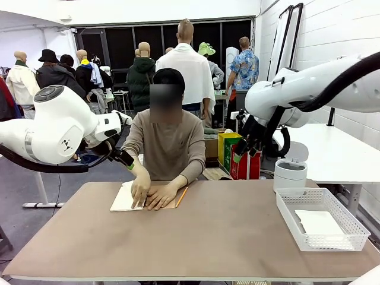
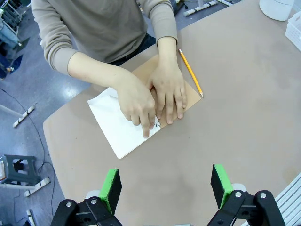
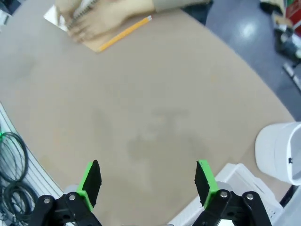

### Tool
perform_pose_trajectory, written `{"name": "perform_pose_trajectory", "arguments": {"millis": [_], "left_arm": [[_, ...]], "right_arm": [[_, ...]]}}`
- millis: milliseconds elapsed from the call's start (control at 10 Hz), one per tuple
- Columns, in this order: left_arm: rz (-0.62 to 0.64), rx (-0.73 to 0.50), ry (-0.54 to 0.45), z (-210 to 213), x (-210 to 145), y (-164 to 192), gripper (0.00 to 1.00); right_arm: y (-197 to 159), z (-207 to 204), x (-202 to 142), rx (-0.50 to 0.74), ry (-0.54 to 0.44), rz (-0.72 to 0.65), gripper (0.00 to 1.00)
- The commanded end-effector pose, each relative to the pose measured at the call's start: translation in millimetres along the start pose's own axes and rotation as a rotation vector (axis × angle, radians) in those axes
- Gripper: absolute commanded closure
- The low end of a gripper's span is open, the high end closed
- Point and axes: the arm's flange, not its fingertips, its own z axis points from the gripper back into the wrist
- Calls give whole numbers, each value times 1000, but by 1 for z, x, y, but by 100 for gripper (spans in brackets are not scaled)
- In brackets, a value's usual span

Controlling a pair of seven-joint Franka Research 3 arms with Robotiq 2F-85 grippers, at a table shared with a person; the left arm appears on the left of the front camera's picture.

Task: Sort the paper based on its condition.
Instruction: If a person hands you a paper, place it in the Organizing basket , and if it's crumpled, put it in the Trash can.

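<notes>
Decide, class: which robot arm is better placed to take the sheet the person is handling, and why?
Probably the left. The left claw, open, hangs over the table's near-left part, facing the paper under the person's hands. The right claw, open too, hangs over the white basket side, farther off.

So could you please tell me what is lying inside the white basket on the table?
Inside the white basket a white sheet of paper lies flat on the bottom. Whether more sheets lie beneath it cannot be told, since the top sheet covers them.
</notes>
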Motion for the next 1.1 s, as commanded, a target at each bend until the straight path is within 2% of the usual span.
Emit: {"name": "perform_pose_trajectory", "arguments": {"millis": [0,200,600,1000], "left_arm": [[-3,0,0,0,0,1,0],[-3,0,0,0,0,1,0],[-3,0,0,0,0,1,0],[-3,0,0,0,0,1,0]], "right_arm": [[17,6,-24,60,-91,76,0],[29,13,-30,118,-121,154,0],[45,23,-39,105,-172,211,0],[46,30,-32,83,-127,197,0]]}}
